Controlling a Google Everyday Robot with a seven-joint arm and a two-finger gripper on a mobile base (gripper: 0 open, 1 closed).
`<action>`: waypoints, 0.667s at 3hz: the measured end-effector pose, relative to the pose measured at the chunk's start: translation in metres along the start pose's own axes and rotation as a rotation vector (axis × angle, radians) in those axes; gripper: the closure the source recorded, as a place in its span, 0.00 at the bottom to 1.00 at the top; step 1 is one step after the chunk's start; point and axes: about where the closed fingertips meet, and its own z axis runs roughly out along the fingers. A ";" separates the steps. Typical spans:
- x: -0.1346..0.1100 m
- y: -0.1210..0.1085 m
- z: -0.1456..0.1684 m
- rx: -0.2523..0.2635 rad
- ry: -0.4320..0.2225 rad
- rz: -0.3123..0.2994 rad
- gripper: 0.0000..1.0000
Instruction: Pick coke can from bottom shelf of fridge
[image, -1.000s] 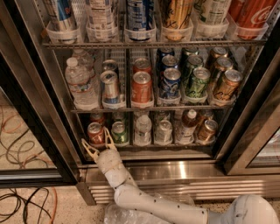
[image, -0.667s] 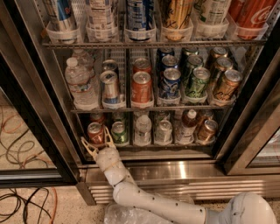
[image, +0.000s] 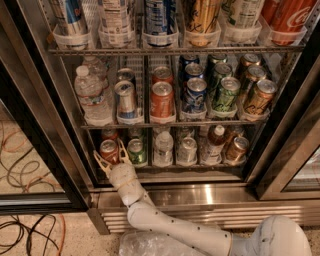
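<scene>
upper racks (image: 175, 50) bright | bottom shelf (image: 200, 167) dim | pincer (image: 109, 152) shadowed at its left | glare on steel sill (image: 206, 193)

Middle rack (image: 200, 121), left to right: a clear water bottle (image: 91, 95), a silver can (image: 125, 98), an orange-red can (image: 161, 99), a blue can (image: 195, 93), a green can (image: 226, 93) and a bronze can (image: 260, 96). Black and orange cables (image: 22, 227) lie on the speckled floor (image: 75, 237) at left. The gripper (image: 111, 156) sits low left, just beside a lower green can (image: 136, 152).
</scene>
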 end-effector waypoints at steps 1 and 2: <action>0.000 0.000 0.000 0.000 0.000 0.000 0.62; 0.000 0.000 0.000 0.000 0.000 0.000 0.85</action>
